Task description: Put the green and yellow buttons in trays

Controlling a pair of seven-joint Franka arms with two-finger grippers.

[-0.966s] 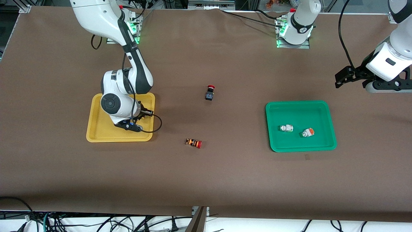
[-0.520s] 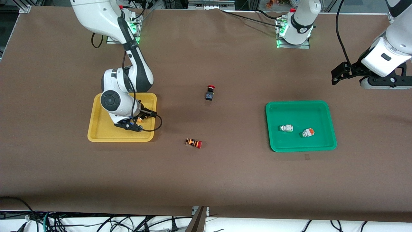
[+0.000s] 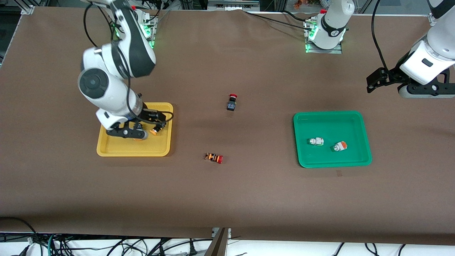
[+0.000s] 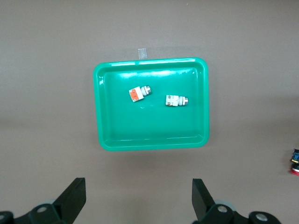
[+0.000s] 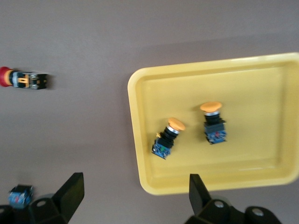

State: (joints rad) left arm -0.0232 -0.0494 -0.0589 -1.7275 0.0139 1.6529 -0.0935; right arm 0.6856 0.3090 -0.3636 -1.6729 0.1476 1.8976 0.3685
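Our right gripper [image 3: 142,128] hangs over the yellow tray [image 3: 110,151] with its fingers [image 5: 70,191] spread wide and nothing between them. Below it, in that tray, lie two yellow buttons [image 5: 167,138] [image 5: 213,123], close together but not touching. A striped switch with a red cap [image 3: 214,157] lies on the brown table [image 3: 249,195] beside the tray, nearer to the front camera. A black switch with a red cap [image 3: 231,102] lies on the table farther from the camera.

Our left gripper [image 4: 138,205] waits in the air at the left arm's end of the table, fingers wide apart and empty. The green tray [image 3: 362,160] holds two green buttons [image 3: 315,141] [image 3: 339,146], one with an orange block.
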